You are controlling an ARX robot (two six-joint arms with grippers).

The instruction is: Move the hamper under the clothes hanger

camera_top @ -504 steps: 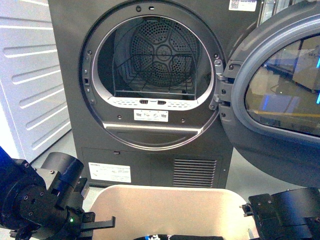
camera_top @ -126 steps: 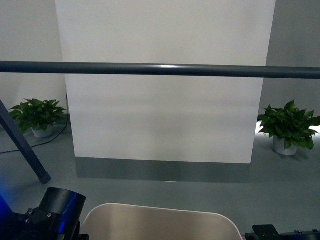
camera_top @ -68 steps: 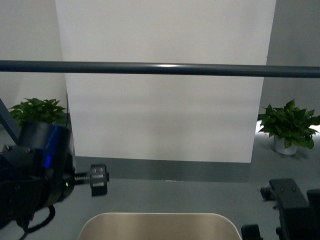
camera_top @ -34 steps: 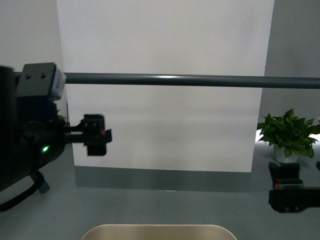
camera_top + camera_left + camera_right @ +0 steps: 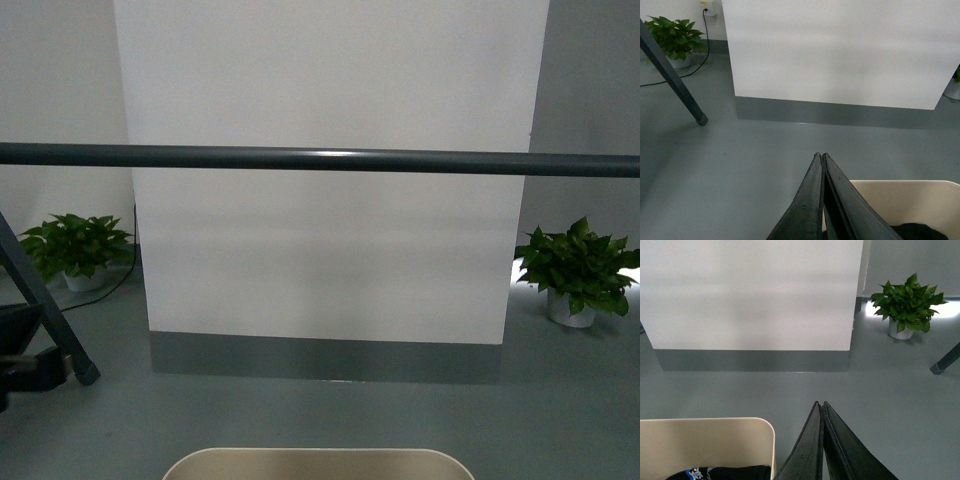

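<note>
With both the left gripper (image 5: 821, 159) and right gripper (image 5: 820, 407) pressed together and empty, the beige hamper (image 5: 316, 464) sat under the clothes hanger (image 5: 320, 159), seemingly needing no further nudge.

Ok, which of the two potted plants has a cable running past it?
The plant left of the white panel, behind the rack's slanted leg. A dark cable trails beside its pot; the right-hand plant has none visible.
</note>
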